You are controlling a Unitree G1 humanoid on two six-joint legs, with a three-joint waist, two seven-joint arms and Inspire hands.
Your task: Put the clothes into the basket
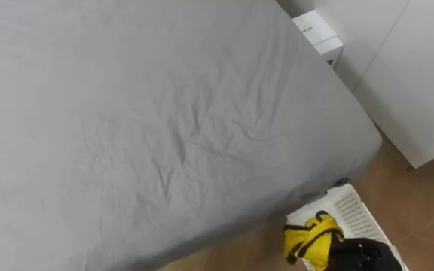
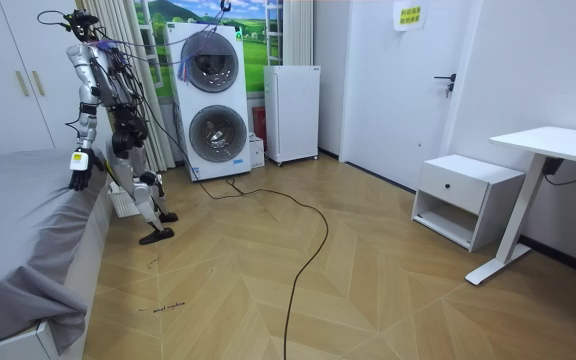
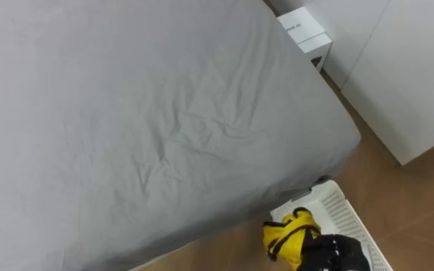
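Observation:
A yellow garment (image 1: 311,239) with dark trim is bunched at the near end of the white slatted basket (image 1: 356,211). The basket stands on the floor against the bed's side. A black shape that looks like my right hand (image 1: 360,256) is right beside the garment, over the basket and touching the cloth. Its grip is hidden. In the room view I stand at the side of the bed, near its far corner. There a dark hand (image 2: 78,172) hangs low by the mattress edge, and the basket (image 2: 120,203) shows behind my legs.
The grey bed (image 1: 149,128) takes up most of the eye views, its sheet creased and bare. A white box (image 1: 319,34) and a white wardrobe (image 1: 420,83) stand past the bed's corner. Wooden floor (image 1: 420,196) surrounds the basket.

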